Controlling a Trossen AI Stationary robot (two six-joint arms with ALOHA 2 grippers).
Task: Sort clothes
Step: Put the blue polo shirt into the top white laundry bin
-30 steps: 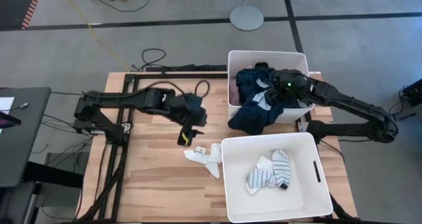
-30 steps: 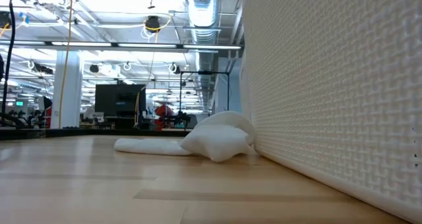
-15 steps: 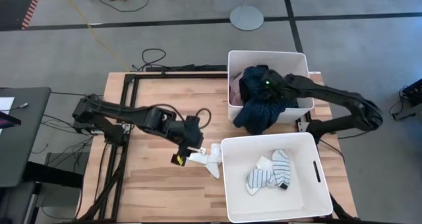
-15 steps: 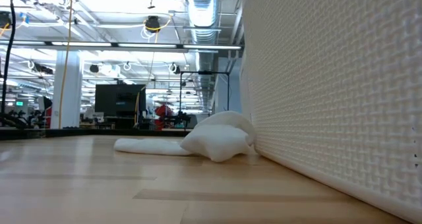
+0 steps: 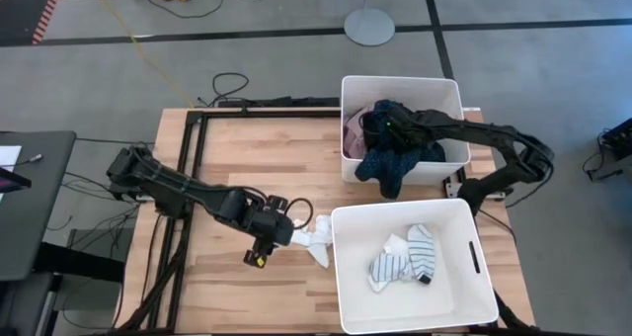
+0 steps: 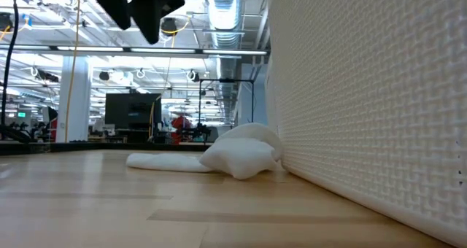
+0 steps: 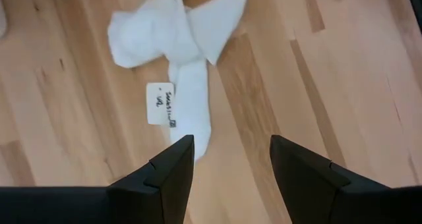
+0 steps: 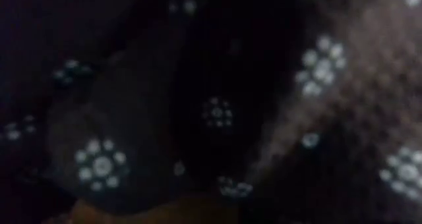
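Observation:
White socks (image 5: pixel 308 239) lie in a crumpled heap on the wooden table, right against the near bin's left wall; they also show in the low view (image 6: pixel 237 157) and in the left wrist view (image 7: pixel 175 46), where one bears a small white label. My left gripper (image 5: pixel 279 233) is open and hovers well above and left of them (image 7: pixel 231 141), touching nothing. My right gripper (image 5: pixel 392 128) is down in the far bin, buried in the navy dotted garment (image 5: pixel 390 163), which fills the right wrist view (image 8: pixel 211 112). One end of that garment hangs over the bin's near wall.
The far white bin (image 5: pixel 400 82) also holds a pink garment (image 5: pixel 351 133). The near white bin (image 5: pixel 474 277) holds a striped sock (image 5: pixel 420 247) and white socks; its wall fills the right of the low view (image 6: pixel 365 131). Bare table lies left of the socks.
My left gripper has gone toward the table's near edge and down, from mid-table to well above and left of the white socks. My right gripper has gone down inside the far bin, and less of the navy dotted garment now hangs over the bin's near wall.

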